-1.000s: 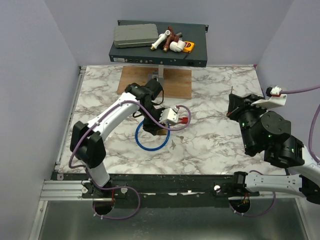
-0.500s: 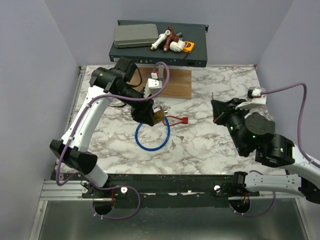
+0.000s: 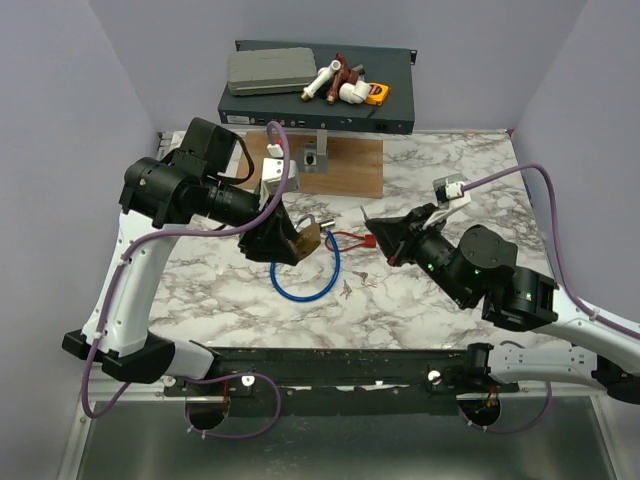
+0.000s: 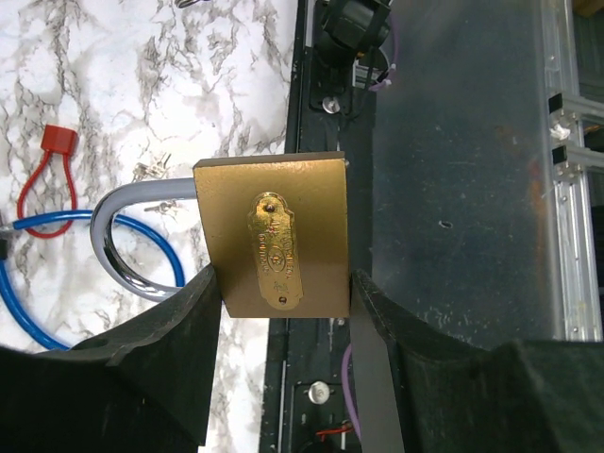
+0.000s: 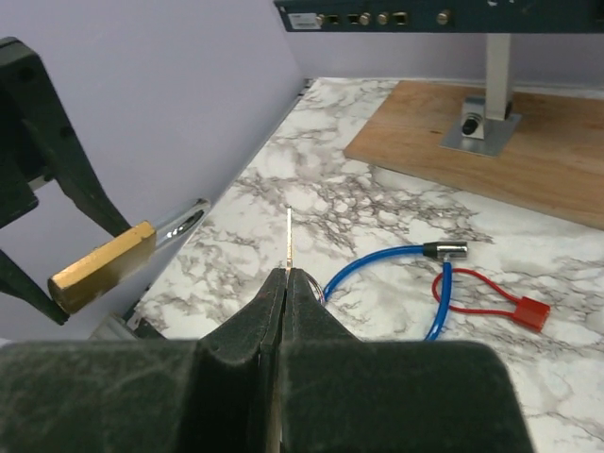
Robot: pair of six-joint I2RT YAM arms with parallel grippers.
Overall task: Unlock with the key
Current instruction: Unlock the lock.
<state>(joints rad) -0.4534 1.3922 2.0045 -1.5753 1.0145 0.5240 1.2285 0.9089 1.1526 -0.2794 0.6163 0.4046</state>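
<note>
My left gripper [image 3: 285, 240] is shut on the brass padlock [image 3: 305, 238] and holds it above the table, its silver shackle [image 4: 132, 241] pointing away. In the left wrist view the padlock body [image 4: 274, 236] sits between the two fingers [image 4: 189, 321]. My right gripper [image 3: 372, 228] is shut on a thin silver key [image 5: 288, 241], seen edge-on. Its blade sticks out of the fingertips [image 5: 286, 276] towards the back, not at the padlock [image 5: 104, 264], with a gap between them. A red loop strap [image 5: 472, 293] lies on the table, apart from this key.
A blue cable loop [image 3: 305, 275] with a metal plug [image 5: 445, 250] lies on the marble table [image 3: 450, 180]. Small loose keys [image 3: 350, 285] lie beside it. A wooden board [image 3: 345, 165] with a metal stand and a black box [image 3: 320, 95] carrying items are at the back.
My left arm has lifted the padlock off the table and turned it. My right gripper has swung left and down towards the padlock with the key.
</note>
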